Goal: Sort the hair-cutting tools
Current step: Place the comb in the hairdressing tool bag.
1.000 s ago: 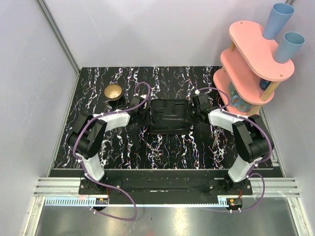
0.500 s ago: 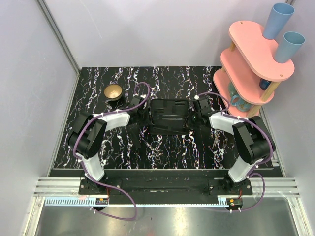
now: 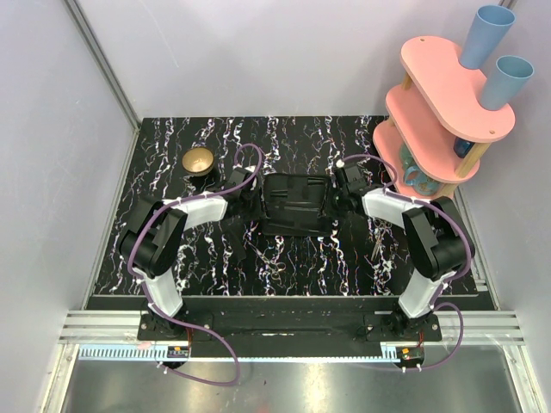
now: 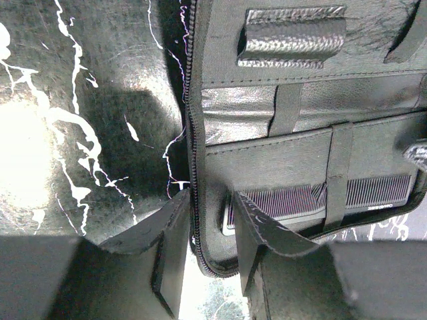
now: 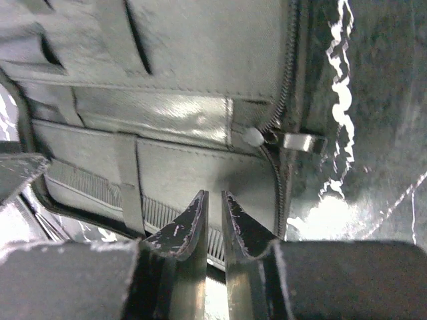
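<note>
The black folding case [image 3: 293,203] lies open in the middle of the table. Slim scissors lie loose on the table in front of it [image 3: 269,260], and more near the right arm [image 3: 379,243]. My left gripper [image 3: 252,200] straddles the case's left zipper edge [image 4: 200,220] and is slightly open over it. My right gripper [image 3: 336,200] is at the case's right side. Its fingertips [image 5: 235,213] hover over the lower pocket [image 5: 193,167] with only a thin slit between them and nothing held. Part of the scissors shows in the right wrist view.
A comb sits in the case's lower pocket [image 4: 320,197]. A small brass bowl [image 3: 199,160] stands at the back left. A pink tiered shelf [image 3: 443,107] with blue cups [image 3: 485,34] stands at the back right. The zipper pull [image 5: 297,141] lies at the case's right edge.
My right gripper drew slightly away from the case, then moved back left onto its right side. The left gripper stayed on the case's left edge.
</note>
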`<state>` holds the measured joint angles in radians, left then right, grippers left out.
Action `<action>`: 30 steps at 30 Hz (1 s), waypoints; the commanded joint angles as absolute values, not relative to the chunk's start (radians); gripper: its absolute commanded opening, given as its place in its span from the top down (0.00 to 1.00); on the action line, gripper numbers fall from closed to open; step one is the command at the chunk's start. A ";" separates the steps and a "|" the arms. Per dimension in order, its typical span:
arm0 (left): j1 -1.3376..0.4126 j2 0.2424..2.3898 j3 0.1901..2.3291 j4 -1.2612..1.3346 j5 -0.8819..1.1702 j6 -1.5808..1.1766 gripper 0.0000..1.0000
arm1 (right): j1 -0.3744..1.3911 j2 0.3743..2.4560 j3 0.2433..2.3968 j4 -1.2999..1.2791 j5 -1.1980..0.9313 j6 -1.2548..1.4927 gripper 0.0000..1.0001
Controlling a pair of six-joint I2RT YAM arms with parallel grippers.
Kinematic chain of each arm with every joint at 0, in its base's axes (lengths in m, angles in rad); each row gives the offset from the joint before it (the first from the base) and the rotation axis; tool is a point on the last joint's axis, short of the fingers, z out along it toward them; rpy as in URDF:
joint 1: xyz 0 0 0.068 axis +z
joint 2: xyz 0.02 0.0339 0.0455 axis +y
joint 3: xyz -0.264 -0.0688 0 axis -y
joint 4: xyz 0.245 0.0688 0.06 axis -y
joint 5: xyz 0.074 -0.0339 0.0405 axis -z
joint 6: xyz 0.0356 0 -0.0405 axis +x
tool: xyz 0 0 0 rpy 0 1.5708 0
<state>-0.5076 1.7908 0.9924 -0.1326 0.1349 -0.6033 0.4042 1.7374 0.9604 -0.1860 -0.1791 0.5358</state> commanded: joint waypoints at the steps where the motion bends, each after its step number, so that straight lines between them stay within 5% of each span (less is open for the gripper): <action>1: -0.522 1.821 0.954 -0.233 0.115 -0.591 0.64 | 0.411 1.744 1.057 -0.154 -0.198 0.488 0.77; 15: -0.522 1.799 0.956 -0.236 0.107 -0.586 0.66 | 0.537 1.880 1.221 -0.137 -0.304 0.482 0.73; 30: -0.519 1.747 0.954 -0.253 0.035 -0.589 0.69 | 0.592 1.899 1.105 -0.127 -0.331 0.522 0.75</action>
<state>-0.5156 1.7638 0.9718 -0.1574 0.0948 -0.5999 0.5762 1.9392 1.1522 -0.1104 -0.3344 0.5198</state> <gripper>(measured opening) 0.299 0.251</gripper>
